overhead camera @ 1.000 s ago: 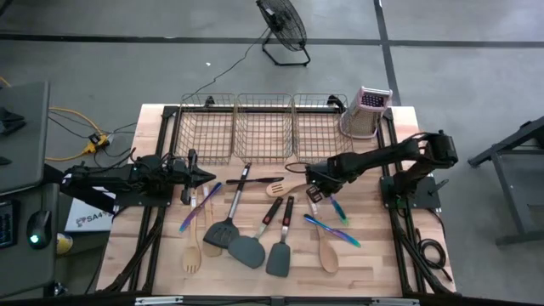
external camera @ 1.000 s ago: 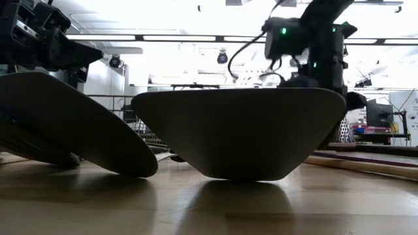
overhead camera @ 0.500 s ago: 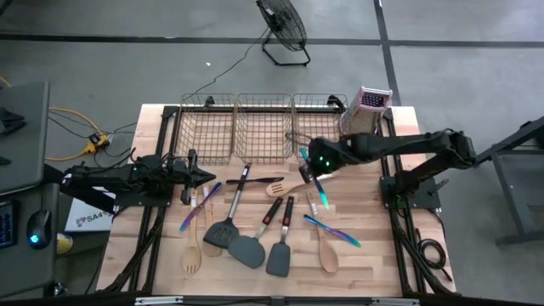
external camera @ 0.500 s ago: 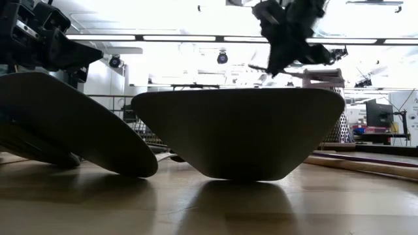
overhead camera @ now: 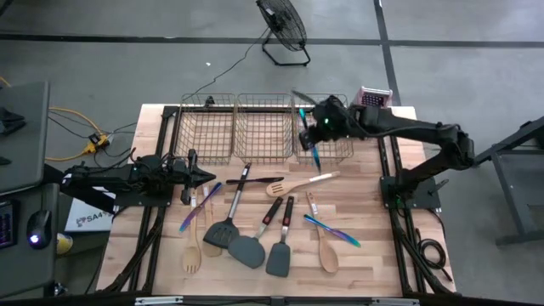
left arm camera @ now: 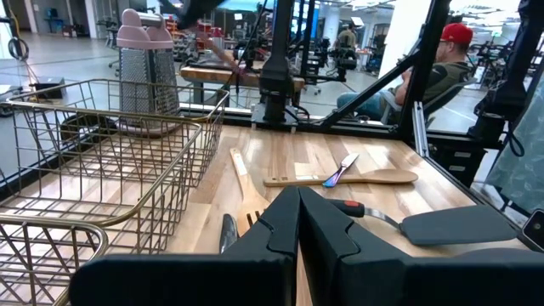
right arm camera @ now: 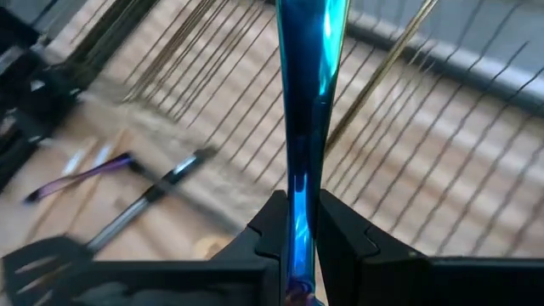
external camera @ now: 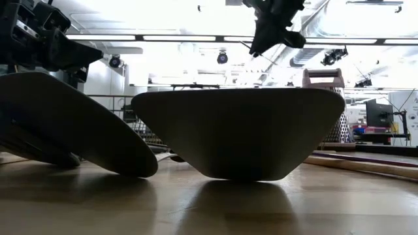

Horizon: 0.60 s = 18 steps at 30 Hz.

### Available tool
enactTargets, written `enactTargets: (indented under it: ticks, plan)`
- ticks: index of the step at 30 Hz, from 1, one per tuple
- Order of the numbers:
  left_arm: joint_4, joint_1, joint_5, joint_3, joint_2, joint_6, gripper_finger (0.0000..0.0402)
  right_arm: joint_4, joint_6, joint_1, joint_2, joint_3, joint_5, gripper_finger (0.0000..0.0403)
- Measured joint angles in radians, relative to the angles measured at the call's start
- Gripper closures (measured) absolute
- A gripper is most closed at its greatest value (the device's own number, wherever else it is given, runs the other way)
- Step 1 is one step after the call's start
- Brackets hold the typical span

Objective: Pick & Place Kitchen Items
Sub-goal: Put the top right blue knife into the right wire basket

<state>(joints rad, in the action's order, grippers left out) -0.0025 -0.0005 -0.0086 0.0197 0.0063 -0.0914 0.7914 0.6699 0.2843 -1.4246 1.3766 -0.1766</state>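
My right gripper is up in the air over the right wire basket, shut on a slim blue utensil; in the low view it hangs high above the table. Other kitchen items lie flat on the wooden table: dark spatulas, wooden spoons, a wooden fork and slim blue-purple pieces. My left gripper waits shut at the table's left, level, touching nothing. My right gripper pinches the slim blue utensil's shaft between its two fingers, part way along its length. The fingers slant down from the table's right side. The utensil is lifted clear, and one end reaches out past the fingertips over the basket wires.
Three wire baskets stand in a row along the far edge: left, middle and right. An upright metal grater stands at the far right corner. A dark spatula blade fills the low view. A seated person is beyond the table.
My right gripper has risen from the table's middle right with the blue utensil and swung toward the far edge, and now stands over the right basket. It has tipped less steeply downward. The utensil has come off the table and is lifted clear.
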Motion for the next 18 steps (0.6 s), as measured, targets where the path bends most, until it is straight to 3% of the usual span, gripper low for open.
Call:
enactTargets:
  ticks: [9,18]
  plan:
    - [0.000,0.000,0.000,0.000,0.000,0.000,0.0398,0.000,-0.282,0.174,0.000,0.006,-0.037,0.0369]
    - [0.000,0.000,0.000,0.000,0.000,0.000,0.0398,0.020,-0.411,0.298,-0.044,-0.010,-0.026,0.0369]
